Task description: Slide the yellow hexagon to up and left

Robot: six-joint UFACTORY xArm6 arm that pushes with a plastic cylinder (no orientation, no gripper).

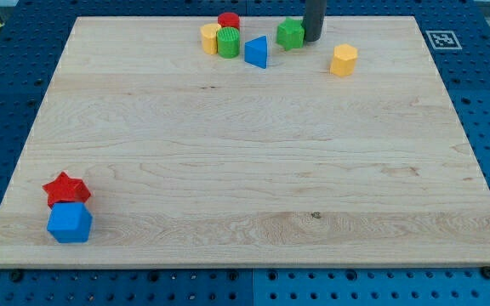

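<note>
Up top, your rod's tip (313, 39) is sitting just right of the green block (290, 34); you are working with no claw, only a bare rod. Well right of it, the yellow hexagon (344, 60) is standing alone. It is looking light, rigid and slippery, so you are best pushing its lower-right face.

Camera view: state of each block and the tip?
yellow hexagon: alone, right of my tip
my tip: beside green block's right
green block: by tip
blue triangle: free
yellow, green, red cylinders: clustered
red star: touching blue block
</note>
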